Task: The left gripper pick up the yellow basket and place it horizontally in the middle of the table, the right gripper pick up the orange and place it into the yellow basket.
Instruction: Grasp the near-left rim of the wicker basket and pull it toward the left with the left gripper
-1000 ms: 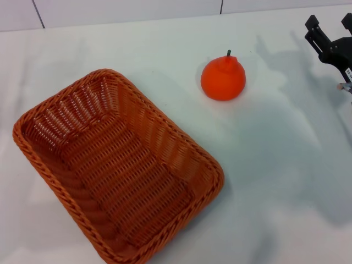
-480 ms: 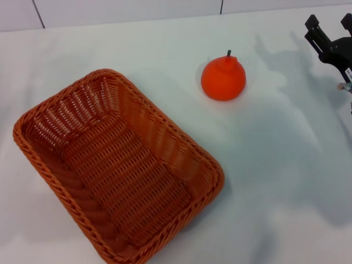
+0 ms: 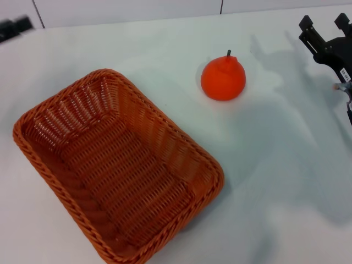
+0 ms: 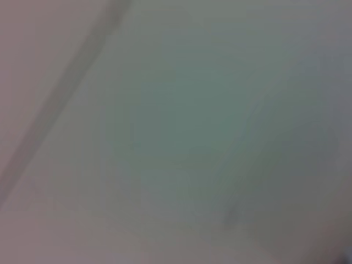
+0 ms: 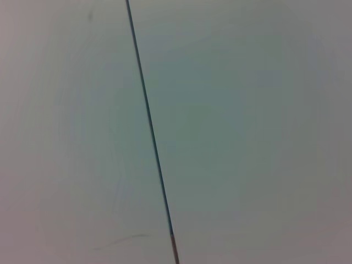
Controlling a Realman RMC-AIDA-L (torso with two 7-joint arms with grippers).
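Looking down from my head, I see the yellow basket (image 3: 115, 170) lying empty and slanted on the table (image 3: 275, 181), the orange (image 3: 223, 78) apart behind it, my right gripper (image 3: 325, 30) spread wide and empty at the far right edge, and only a dark bit of my left gripper (image 3: 14, 27) at the far left corner, its fingers impossible to tell. Both wrist views show only blank pale surface, so I judge that no grasp has begun.

The yellow basket (image 3: 118, 168), woven orange-brown wicker, sat empty and skewed diagonally on the table (image 3: 286, 181). The orange (image 3: 223, 77) stood upright at its one o'clock, stem up, apart.
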